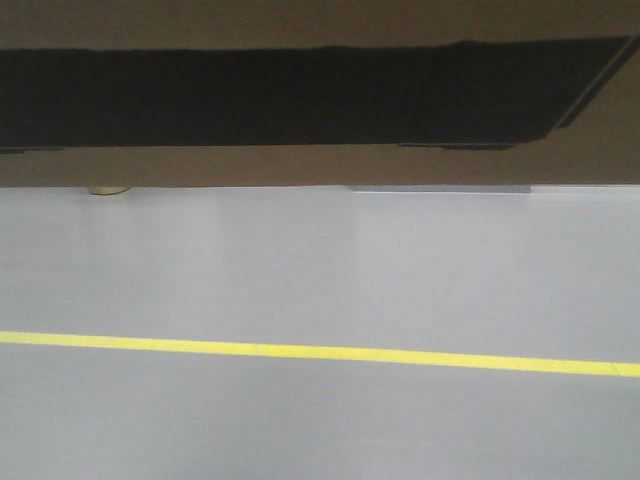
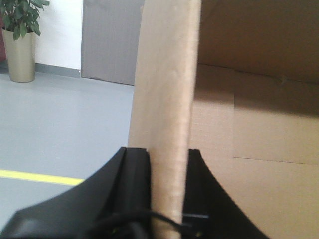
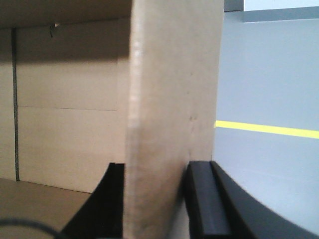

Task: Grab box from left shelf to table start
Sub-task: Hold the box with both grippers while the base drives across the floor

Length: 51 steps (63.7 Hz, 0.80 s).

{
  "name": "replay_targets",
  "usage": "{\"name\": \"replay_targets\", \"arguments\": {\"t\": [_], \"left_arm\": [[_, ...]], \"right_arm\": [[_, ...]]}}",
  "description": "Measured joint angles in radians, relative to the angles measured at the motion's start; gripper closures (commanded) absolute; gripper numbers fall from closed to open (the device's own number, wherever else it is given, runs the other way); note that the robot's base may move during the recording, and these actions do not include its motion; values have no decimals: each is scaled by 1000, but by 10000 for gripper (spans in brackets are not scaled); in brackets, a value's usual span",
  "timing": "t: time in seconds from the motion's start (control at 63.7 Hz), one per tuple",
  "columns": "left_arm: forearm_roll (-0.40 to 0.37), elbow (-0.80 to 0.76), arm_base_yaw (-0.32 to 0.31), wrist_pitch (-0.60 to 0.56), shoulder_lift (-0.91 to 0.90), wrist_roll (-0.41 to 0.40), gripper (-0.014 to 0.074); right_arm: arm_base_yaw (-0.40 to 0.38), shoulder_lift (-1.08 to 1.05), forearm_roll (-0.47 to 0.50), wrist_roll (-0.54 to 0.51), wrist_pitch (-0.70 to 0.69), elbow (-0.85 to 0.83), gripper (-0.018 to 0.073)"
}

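While the large brown corrugated cardboard box (image 1: 300, 165) with a black printed panel was seen high above the thin yellow floor line (image 1: 320, 352), the black left gripper (image 2: 165, 157) was clamped on one upright wall of it, and the black right gripper (image 3: 158, 169) was clamped on another wall

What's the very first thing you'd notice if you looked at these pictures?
A big brown cardboard box with a black panel fills the top of the front view, with grey floor below. In the wrist views a box wall is pinched on each side: the left gripper and the right gripper are both shut on it. A bright yellow line crosses the floor, and a potted plant stands at the far left of the left wrist view.
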Motion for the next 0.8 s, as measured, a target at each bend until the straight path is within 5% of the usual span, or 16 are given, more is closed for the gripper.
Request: {"name": "replay_targets", "arguments": {"t": [0.8], "left_arm": [[0, 0, 0, -1, 0, 0, 699]], "right_arm": [[0, 0, 0, 0, 0, 0, 503]]}}
